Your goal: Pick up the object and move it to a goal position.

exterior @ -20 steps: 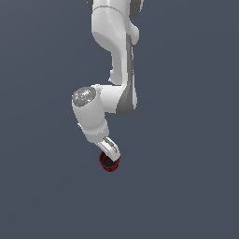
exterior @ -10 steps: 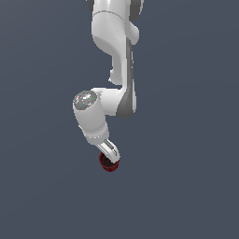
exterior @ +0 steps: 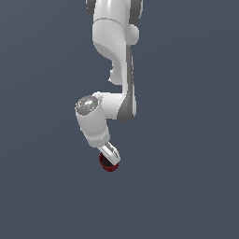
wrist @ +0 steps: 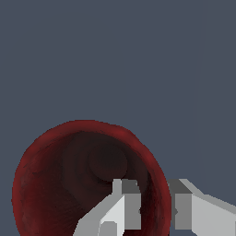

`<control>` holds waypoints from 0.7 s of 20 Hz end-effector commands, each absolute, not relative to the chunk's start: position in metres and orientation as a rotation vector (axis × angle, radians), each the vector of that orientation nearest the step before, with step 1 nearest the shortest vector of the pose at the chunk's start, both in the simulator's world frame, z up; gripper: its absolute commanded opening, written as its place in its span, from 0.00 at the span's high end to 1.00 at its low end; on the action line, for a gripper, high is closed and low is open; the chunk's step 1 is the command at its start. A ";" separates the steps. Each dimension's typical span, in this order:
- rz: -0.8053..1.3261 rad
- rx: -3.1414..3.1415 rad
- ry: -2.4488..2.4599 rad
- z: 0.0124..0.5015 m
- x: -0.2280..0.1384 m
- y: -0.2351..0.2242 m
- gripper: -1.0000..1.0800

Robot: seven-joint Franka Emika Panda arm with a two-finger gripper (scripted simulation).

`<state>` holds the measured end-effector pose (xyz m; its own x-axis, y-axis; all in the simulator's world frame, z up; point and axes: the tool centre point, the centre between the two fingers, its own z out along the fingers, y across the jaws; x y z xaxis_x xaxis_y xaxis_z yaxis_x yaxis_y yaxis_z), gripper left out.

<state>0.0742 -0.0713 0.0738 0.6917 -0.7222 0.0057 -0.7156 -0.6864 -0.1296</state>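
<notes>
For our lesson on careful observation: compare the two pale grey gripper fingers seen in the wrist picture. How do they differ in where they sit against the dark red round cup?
One pale grey finger sits inside the dark red round cup, over its dark hollow; the other finger sits outside the wall. The inner one shows against red, the outer one against the plain grey-blue ground. Both look blocky, and together they straddle the cup's rim.

The bench is a plain, flat slate-grey surface that fills the whole background in both views, with no markings or edges in sight. One thing appears to sit on it: a small dark red cup, round, with a dark hollow interior opening toward the wrist camera. Whether its base actually touches the bench cannot be told.
</notes>
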 end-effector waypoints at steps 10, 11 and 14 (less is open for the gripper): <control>-0.086 -2.780 1.187 0.075 0.074 -0.069 1.00; -0.086 -2.780 1.187 0.076 0.073 -0.067 1.00; -0.086 -2.780 1.187 0.081 0.070 -0.059 1.00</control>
